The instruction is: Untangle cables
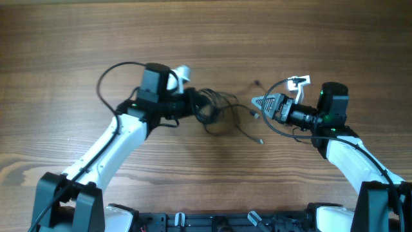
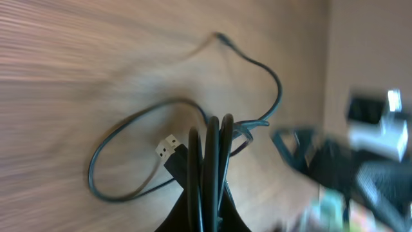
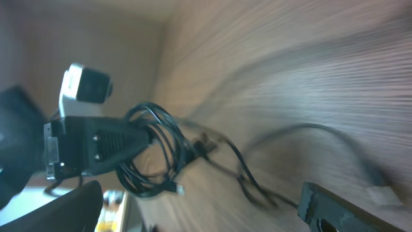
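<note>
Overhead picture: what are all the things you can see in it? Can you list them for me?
table: one, brown wood, under everything
cables: one tangled bunch of thin cords, black, middle of the table, loose ends trailing to the right
left arm: one, white and black, reaching in from the lower left
right arm: one, white and black, reaching in from the lower right
left fingers: one pair, black, shut on the cables
right fingers: one pair, grey and black, open, beside the loose ends
</note>
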Available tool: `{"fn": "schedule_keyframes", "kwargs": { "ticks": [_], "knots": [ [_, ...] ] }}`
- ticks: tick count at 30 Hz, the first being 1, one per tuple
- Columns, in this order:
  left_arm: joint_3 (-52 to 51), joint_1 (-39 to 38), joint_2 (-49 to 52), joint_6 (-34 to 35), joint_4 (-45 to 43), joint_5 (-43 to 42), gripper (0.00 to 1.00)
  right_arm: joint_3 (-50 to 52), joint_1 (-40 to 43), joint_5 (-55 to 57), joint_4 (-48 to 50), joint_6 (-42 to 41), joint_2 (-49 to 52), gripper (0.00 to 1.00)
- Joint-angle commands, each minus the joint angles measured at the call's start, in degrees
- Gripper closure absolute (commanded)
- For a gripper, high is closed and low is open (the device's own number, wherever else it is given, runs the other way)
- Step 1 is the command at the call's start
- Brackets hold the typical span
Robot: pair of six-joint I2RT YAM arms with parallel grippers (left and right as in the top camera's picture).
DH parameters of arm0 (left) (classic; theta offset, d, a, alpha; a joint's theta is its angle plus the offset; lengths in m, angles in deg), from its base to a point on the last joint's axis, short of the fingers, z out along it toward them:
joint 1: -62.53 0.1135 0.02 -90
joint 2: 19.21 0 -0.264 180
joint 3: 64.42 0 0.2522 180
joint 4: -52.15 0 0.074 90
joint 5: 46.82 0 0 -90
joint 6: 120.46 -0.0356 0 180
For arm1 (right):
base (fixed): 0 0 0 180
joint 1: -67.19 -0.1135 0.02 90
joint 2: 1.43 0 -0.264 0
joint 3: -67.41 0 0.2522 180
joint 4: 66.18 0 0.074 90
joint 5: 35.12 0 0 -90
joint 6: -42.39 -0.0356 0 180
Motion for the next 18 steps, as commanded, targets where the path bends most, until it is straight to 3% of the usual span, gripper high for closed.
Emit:
{"fn": "schedule_keyframes", "kwargs": {
  "ticks": [1, 3, 9, 13, 18],
  "knots": [
    [0.31, 3.43, -0.13, 9.94, -0.61, 7.06, 0.96, -0.28, -0.07, 2.6, 3.54, -3.52, -0.33, 0.0],
    [0.31, 3.58, -0.13, 7.82, -1.22, 5.22, 0.96, -0.28, -0.09, -1.25, 9.68, -3.21, -0.31, 0.0],
    [0.31, 1.53, -0.11, -15.21, -4.48, -18.88, 0.96, -0.28, -0.15, -8.17, 30.01, 1.07, -0.31, 0.0],
    [0.31, -0.42, -0.11, -21.55, -4.48, -25.86, 0.96, -0.28, -0.46, -12.11, 31.15, 4.66, -0.26, 0.0],
    [0.31, -2.32, -0.11, -23.39, -4.9, -29.03, 0.96, -0.28, -2.49, -19.02, 29.86, 8.57, -0.26, 0.01]
  ]
}}
